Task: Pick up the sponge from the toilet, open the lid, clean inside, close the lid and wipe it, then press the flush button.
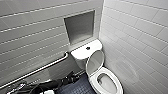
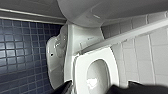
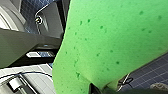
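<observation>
Sponge (image 3: 112, 42) showed large in the right wrist view. Its lower edge sat pinched in the right gripper (image 3: 100, 89), which looked closed on it, with blue floor tiles (image 3: 147, 72) behind.

From the left wrist view, the left gripper (image 2: 97, 87) looked spread and held nothing. It hung near the seat (image 2: 81, 65), with the bowl opening beyond its dark tips.

In the head view the toilet (image 1: 119, 86) stood in the corner. The lid (image 1: 95, 62) was up against the tank, the seat was down, and the button (image 1: 88, 48) was untouched on the tank top. A grab bar (image 1: 37, 70) ran along the wall just beside it.

With the lid raised, I judged the step in hand to be cleaning inside. To do it well, the right arm should bring the sponge in from above, through the seat ring, with the flat face turned to the ceramic. Sweeping round the inner wall would beat dabbing. The grip should stay firm, since a soft sponge could fold or slip. The wrist should stay clear of the raised lid, and the left arm out of the way.
</observation>
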Controlling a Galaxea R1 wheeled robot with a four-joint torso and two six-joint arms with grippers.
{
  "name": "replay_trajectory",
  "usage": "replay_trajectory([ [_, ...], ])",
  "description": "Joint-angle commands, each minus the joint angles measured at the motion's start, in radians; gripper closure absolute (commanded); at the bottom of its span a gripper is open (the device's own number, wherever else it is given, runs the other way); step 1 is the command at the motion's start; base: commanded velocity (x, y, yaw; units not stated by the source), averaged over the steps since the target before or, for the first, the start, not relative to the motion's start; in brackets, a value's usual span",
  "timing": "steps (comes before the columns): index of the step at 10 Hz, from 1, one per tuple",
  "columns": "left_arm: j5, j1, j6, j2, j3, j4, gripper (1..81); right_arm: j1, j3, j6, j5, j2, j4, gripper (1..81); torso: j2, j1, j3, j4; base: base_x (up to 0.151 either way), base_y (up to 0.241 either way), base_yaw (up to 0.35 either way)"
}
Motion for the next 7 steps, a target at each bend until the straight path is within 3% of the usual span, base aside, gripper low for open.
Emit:
replay_trajectory([
  [1,0.007,-0.199,-0.050,0.004,-0.041,-0.011,1.0,-0.006,0.050,0.003,-0.069,-0.038,-0.005,81.1,0.000,0.000,0.000,0.000,0.000,0.000,0.000],
  [7,0.024,-0.311,-0.077,0.214,-0.325,-0.005,1.0,-0.023,0.107,0.003,-0.033,-0.052,-0.005,81.1,0.000,0.000,0.000,0.000,0.000,0.000,0.000],
])
